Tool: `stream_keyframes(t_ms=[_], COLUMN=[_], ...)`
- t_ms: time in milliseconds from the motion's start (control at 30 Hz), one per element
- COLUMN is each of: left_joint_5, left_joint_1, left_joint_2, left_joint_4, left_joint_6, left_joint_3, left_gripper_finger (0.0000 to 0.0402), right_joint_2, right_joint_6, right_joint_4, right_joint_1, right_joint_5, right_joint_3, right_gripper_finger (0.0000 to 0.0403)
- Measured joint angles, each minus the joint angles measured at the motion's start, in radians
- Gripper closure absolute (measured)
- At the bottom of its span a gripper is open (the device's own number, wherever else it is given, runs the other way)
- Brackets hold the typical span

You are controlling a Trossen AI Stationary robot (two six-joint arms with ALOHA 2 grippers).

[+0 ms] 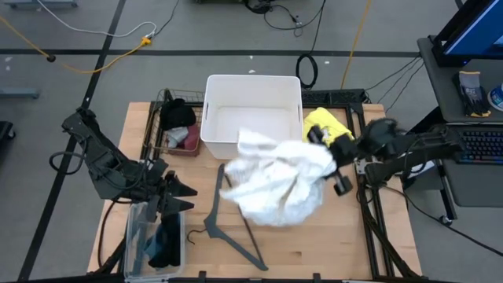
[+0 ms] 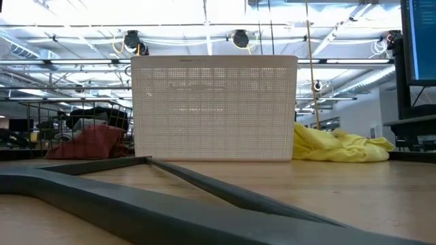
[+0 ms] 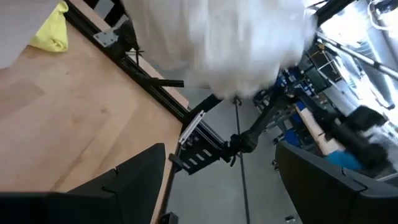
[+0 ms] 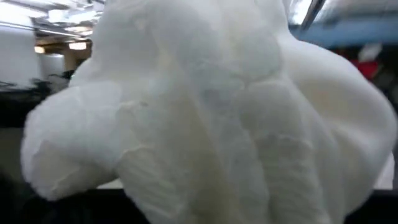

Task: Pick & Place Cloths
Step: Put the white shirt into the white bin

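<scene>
High view is showing the right gripper (image 1: 334,157) clenching the white cloth (image 1: 277,181) and holding it up off the wooden table (image 1: 330,236), so the fabric is billowing out over the middle of the table, just in front of the white bin (image 1: 253,98) and above part of the grey hanger (image 1: 228,228). Right wrist view is filling almost wholly with that white cloth (image 4: 205,118), bunched in folds right against the camera. The yellow cloth (image 1: 326,124) is lying on the table just beside the bin on the right arm's side, and in the low view it (image 2: 337,146) is resting next to the bin's perforated wall (image 2: 214,109). A black cloth (image 1: 178,114) and a maroon cloth (image 1: 182,140) are sitting in the wire basket (image 1: 160,101) on the bin's other side. The left gripper (image 1: 182,196) is waiting with its fingers spread and nothing between them, over the clear container (image 1: 135,236) at the table's near left corner, where dark cloths (image 1: 165,244) are lying.
</scene>
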Motion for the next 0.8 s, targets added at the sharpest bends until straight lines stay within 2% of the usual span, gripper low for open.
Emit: stream_keyframes(t_ms=[467, 600, 800], left_joint_5=[-0.001, -0.001, -0.002], left_joint_1=[0.0, 0.0, 0.0], left_joint_2=[0.0, 0.0, 0.0], left_joint_4=[0.0, 0.0, 0.0], left_joint_6=[0.225, 0.296, 0.348], left_joint_3=[0.0, 0.0, 0.0], left_gripper_finger=[0.0091, 0.0091, 0.0091], right_joint_2=[0.065, 0.108, 0.183], right_joint_6=[-0.437, -0.491, -0.488], right_joint_4=[0.012, 0.072, 0.103], right_joint_1=[-0.187, -0.238, -0.322], right_joint_5=[0.003, 0.034, 0.056], right_joint_3=[0.276, 0.289, 0.289], right_gripper_finger=[0.0338, 0.0338, 0.0338])
